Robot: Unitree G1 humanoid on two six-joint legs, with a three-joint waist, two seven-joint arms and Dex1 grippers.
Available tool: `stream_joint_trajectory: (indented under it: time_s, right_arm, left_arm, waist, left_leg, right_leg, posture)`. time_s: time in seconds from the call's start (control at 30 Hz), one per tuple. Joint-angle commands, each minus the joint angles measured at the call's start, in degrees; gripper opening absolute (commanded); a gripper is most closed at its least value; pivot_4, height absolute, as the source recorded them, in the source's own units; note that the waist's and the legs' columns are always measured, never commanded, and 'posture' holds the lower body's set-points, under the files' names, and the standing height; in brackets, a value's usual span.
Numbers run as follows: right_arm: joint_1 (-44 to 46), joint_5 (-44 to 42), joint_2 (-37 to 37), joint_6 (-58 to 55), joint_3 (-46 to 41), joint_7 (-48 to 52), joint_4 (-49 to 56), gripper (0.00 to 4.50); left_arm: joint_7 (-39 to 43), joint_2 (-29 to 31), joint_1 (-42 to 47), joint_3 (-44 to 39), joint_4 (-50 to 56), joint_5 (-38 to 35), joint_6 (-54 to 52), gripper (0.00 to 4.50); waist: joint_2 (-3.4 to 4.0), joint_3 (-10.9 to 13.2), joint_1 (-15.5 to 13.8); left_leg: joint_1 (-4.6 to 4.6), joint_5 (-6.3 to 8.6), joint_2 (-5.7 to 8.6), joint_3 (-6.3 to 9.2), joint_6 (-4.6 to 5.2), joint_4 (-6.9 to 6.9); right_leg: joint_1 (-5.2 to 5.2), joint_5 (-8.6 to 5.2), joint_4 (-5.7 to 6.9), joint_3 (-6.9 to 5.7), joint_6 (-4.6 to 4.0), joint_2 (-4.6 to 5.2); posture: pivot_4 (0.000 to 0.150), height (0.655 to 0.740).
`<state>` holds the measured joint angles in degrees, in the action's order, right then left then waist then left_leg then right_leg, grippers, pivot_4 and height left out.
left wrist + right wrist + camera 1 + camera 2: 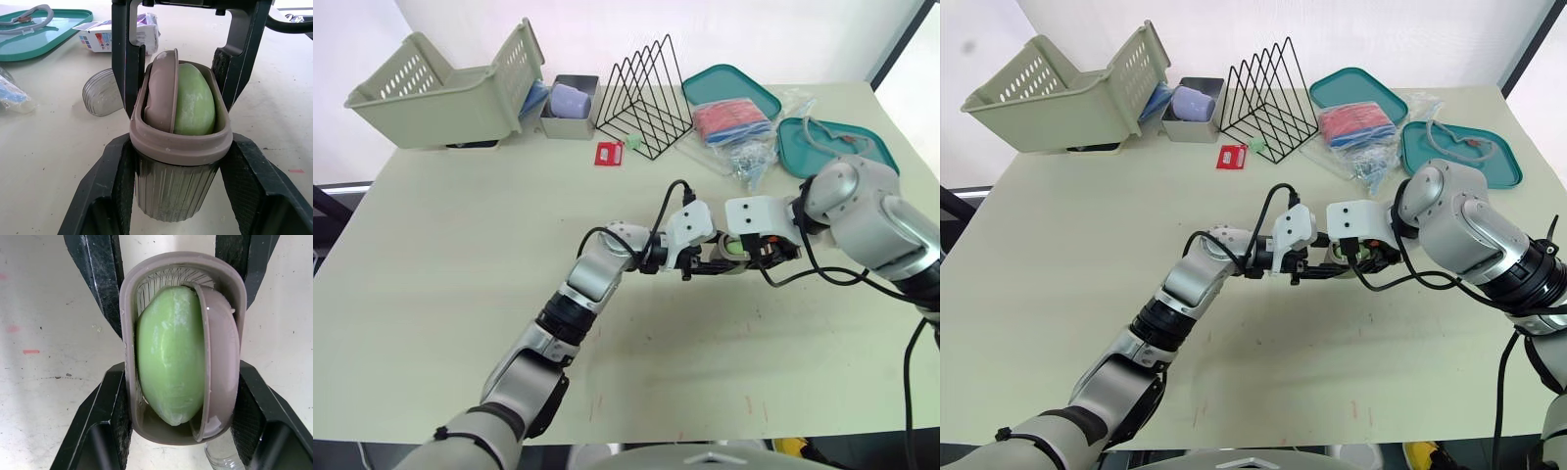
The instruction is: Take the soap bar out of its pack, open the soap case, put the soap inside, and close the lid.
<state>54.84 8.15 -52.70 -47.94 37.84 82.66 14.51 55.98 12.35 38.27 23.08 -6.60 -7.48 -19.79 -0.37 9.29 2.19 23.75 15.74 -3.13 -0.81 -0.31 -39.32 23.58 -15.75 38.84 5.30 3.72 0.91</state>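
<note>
We are clamping the soap case [176,191] near the middle of the table [460,294], left gripper [176,147] and right gripper [181,372] each closed on its walls, the soap [171,352] sitting inside beside a tilted insert [161,93]. Pulling unevenly would risk spilling it; the clear lid [100,93] is lying beyond, unfitted.

Pale green soap [168,357]; soap case [173,188] grey-brown rim, ribbed translucent grey body.
</note>
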Motion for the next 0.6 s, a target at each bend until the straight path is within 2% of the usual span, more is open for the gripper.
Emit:
stream_joint_trajectory:
  time_s: [0.03,0.27,0.3,0.4,0.43,0.6]
  right_arm:
    - [-0.9,-0.1,0.4,0.3,-1.1,-0.4,1.2,2.07]
    - [-1.1,-0.5,0.8,0.0,-1.4,-0.5,1.2,2.07]
    - [-1.2,-0.6,0.9,-0.2,-1.5,-0.6,1.1,3.04]
    - [-1.7,-1.1,1.4,-0.2,-2.5,-1.0,1.0,4.27]
    - [-1.9,-1.3,1.6,-0.2,-3.0,-1.2,0.9,4.48]
    - [-4.5,-5.0,1.7,2.7,-8.2,-3.0,-1.8,4.48]
  left_arm:
    - [-0.5,-1.0,0.8,-1.2,0.4,-1.0,0.2,2.02]
    - [-0.9,-1.4,0.9,-1.6,-0.2,-0.7,1.9,2.02]
    - [-0.8,-1.4,0.9,-1.6,-0.3,-0.7,2.1,2.02]
    - [-0.7,-1.2,0.6,-1.6,-0.3,-0.6,2.5,2.02]
    - [-0.7,-1.1,0.5,-1.7,-0.3,-0.6,2.5,2.02]
    - [0.4,0.5,0.1,-2.3,-0.2,-0.8,3.6,2.02]
  waist:
    - [0.00,0.0,0.0]
    - [0.00,0.0,0.0]
    - [0.00,0.0,-0.1]
    - [0.02,0.0,-0.2]
    - [0.02,0.0,-0.2]
    - [0.02,0.0,-0.2]
  left_leg:
    - [0.00,0.00,0.00,0.00,0.00,0.00]
    - [0.00,0.00,0.00,0.00,0.00,0.00]
    - [0.00,0.00,0.00,0.00,0.00,0.00]
    - [0.03,0.00,0.01,0.00,0.00,0.00]
    - [0.04,0.00,0.02,0.00,0.00,0.00]
    - [0.04,0.00,0.02,0.01,0.00,-0.01]
  right_leg:
    - [0.00,0.00,0.00,0.00,0.00,0.00]
    - [0.00,0.00,0.00,0.00,0.00,0.00]
    - [0.00,0.00,0.00,0.00,0.00,0.01]
    - [0.01,0.00,0.00,0.00,0.00,0.01]
    - [0.01,0.00,-0.01,0.00,0.00,0.02]
    - [0.01,0.00,-0.01,-0.01,0.00,0.02]
  posture:
    - [0.150,0.7400]
    - [0.150,0.7400]
    - [0.150,0.7400]
    - [0.150,0.7400]
    - [0.150,0.7400]
    - [0.150,0.7400]
